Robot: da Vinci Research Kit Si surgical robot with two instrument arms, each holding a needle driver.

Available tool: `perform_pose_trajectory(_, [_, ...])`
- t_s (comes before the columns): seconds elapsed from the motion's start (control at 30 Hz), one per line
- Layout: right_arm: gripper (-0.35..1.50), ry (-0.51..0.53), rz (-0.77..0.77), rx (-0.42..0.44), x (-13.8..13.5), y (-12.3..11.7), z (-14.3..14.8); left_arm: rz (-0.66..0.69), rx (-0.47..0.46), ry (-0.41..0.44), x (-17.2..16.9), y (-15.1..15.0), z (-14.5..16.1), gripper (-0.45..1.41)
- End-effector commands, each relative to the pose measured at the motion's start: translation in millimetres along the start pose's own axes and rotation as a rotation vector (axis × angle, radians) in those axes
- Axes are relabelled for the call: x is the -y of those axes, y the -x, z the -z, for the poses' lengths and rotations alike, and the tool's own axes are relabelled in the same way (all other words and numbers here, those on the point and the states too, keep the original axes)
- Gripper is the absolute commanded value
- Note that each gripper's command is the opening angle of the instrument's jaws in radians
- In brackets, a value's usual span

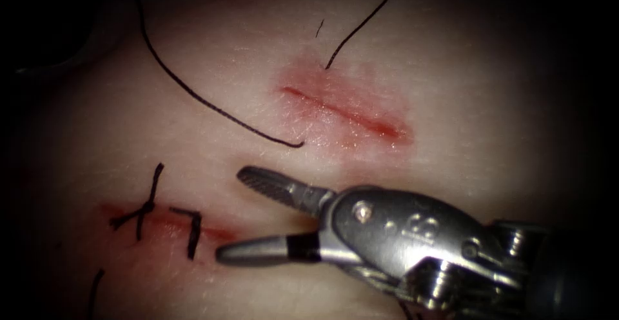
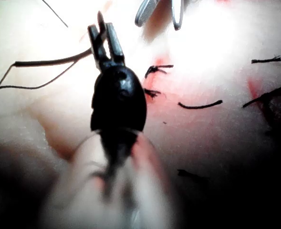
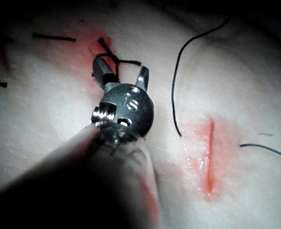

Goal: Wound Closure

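Note:
My right tool (image 1: 229, 215) comes in from the right with its jaws open and nothing between them. It hovers just right of the stitched cut (image 1: 213, 233), which carries two dark knots (image 1: 145, 210). From the right wrist view, one knot (image 3: 107, 53) sits just beyond the open right tool (image 3: 121, 75). An open cut (image 1: 348, 110), ringed with red fluid, lies above the tool. A long thread (image 1: 193, 94) crosses the tissue and ends left of that cut. A second thread (image 1: 361, 26) ends just above it. My left tool (image 2: 103, 36) pinches the dark curved needle, with its thread (image 2: 49, 62) looped.
Short cut ends of thread (image 2: 200, 105) lie on the tissue near the stitched cut. A tiny cut end (image 1: 319, 28) rests above the open cut. Pale tissue (image 1: 483, 100) extends right of the open cut.

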Motion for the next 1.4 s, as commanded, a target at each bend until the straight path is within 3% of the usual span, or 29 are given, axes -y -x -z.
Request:
perform_pose_trajectory(0.03, [1.35,0.015,0.015,0.002,-0.9,0.1,0.0,0.002,0.005,-0.009,0.0,0.6,-0.1,-0.45])
perform_pose_trajectory(0.13, [1.25,0.051,0.076,0.021,-1.8,0.5,0.8,-0.001,0.012,-0.033,0.7,0.9,1.2,-0.45])
perform_pose_trajectory(0.27, [1.25,0.111,0.122,0.06,-3.3,1.7,0.7,-0.009,0.019,-0.047,0.7,1.1,1.3,-0.45])
perform_pose_trajectory(0.5, [1.3,0.178,0.183,0.159,-6.6,5.8,-1.8,-0.017,0.006,-0.038,0.0,1.2,0.5,-0.45])
perform_pose_trajectory(0.67, [1.2,0.181,0.2,0.201,-8.0,7.7,-3.0,-0.019,0.006,-0.038,0.0,1.2,0.5,-0.45])
perform_pose_trajectory(0.8, [0.74,0.175,0.218,0.22,-8.4,8.4,-3.7,-0.02,0.002,-0.034,-0.1,1.3,0.3,-0.45])
perform_pose_trajectory(0.83, [0.49,0.173,0.218,0.228,-8.3,8.5,-3.8,-0.021,0.002,-0.035,-0.2,1.3,0.2,-0.45])
perform_pose_trajectory(0.87, [0.0,0.167,0.219,0.239,-8.2,8.6,-3.8,-0.021,0.0,-0.034,-0.2,1.4,0.1,-0.45])
perform_pose_trajectory(0.9, [-0.35,0.149,0.218,0.25,-8.0,8.6,-3.7,-0.021,-0.003,-0.031,-0.3,1.4,-0.1,-0.45])
perform_pose_trajectory(1.13, [-0.35,0.128,0.199,0.252,-5.0,6.6,-2.2,-0.018,-0.003,-0.036,0.7,1.8,-2.2,-0.45])
perform_pose_trajectory(1.4, [-0.35,0.05,0.22,0.283,2.4,3.6,-2.6,-0.038,-0.01,-0.041,1.0,3.6,-3.2,-0.45])
